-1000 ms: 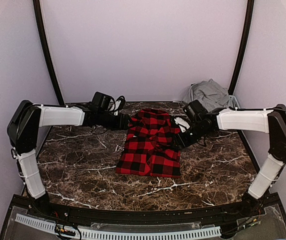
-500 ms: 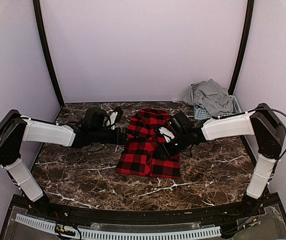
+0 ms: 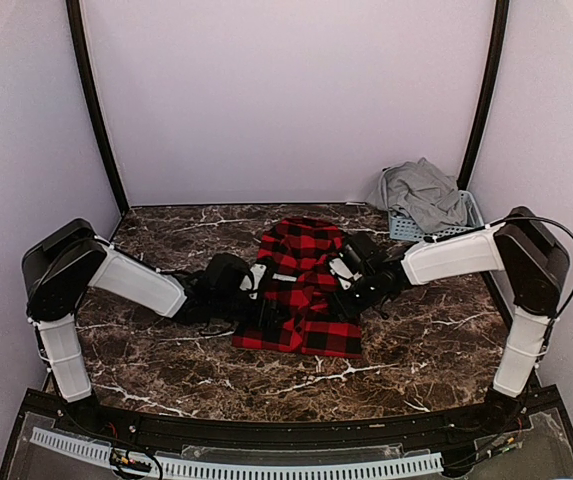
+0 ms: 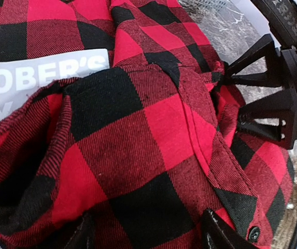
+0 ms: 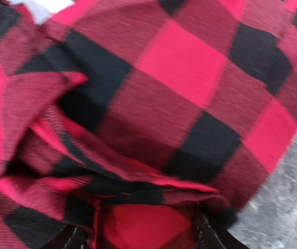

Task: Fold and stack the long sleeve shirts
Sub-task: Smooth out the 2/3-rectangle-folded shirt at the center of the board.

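A red-and-black checked long sleeve shirt (image 3: 301, 290) lies bunched in the middle of the marble table. A white patch with block letters (image 4: 50, 72) shows on it in the left wrist view. My left gripper (image 3: 266, 303) reaches in over the shirt's left side, and my right gripper (image 3: 343, 283) over its right side. In both wrist views the checked cloth (image 5: 153, 104) fills the gap between the spread fingertips. Both the left gripper (image 4: 148, 234) and the right gripper (image 5: 138, 237) stand open. A second, grey long sleeve shirt (image 3: 424, 192) is heaped at the back right.
The grey shirt rests in a pale blue slatted basket (image 3: 471, 213) in the back right corner. Dark marble table (image 3: 156, 360) spreads around the checked shirt. Lilac walls close in the sides and back, and black posts (image 3: 94, 110) stand at the rear.
Both grippers moved from the checked shirt's far end toward its middle, nearer me. The left arm dropped lower and swung in. The shirt's far part looks much the same.
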Robot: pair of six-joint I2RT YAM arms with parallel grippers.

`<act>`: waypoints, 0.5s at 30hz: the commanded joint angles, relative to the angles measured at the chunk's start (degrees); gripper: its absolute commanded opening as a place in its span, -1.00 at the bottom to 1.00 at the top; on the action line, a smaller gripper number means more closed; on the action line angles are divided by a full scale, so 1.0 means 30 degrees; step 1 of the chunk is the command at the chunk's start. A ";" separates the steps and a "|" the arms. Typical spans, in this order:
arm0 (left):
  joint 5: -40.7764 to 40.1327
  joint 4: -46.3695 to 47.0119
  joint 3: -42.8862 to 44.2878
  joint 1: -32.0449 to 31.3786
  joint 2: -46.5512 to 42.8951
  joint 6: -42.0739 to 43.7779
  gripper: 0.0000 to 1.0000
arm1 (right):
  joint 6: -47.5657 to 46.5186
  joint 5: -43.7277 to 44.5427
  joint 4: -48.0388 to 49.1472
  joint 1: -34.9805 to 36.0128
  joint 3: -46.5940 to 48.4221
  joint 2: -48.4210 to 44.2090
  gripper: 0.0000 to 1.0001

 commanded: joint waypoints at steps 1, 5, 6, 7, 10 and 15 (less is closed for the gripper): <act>-0.3005 -0.1990 -0.0449 -0.0659 0.0021 0.1305 0.38 | -0.0372 0.2651 -0.1251 -0.0127 -0.0445 -0.0937 0.24; -0.5634 -0.3070 0.0008 -0.1349 -0.0173 0.1974 0.40 | -0.0019 0.0420 -0.0326 0.0070 -0.1289 -0.3105 0.24; -0.6415 -0.3217 0.0091 -0.1572 -0.0261 0.2205 0.40 | 0.0121 -0.0253 0.0001 0.0227 -0.1641 -0.3753 0.24; -0.6741 -0.3407 0.0190 -0.1667 -0.0451 0.2302 0.40 | 0.0314 -0.1002 0.0368 0.0385 -0.2000 -0.4435 0.24; -0.7366 -0.3340 0.0168 -0.1897 -0.0963 0.2546 0.41 | 0.1109 -0.3077 0.1653 0.0922 -0.3248 -0.6091 0.24; -0.7369 -0.2691 -0.0580 -0.1939 -0.2431 0.2285 0.47 | 0.2500 -0.3586 0.2862 0.2254 -0.4850 -0.6537 0.22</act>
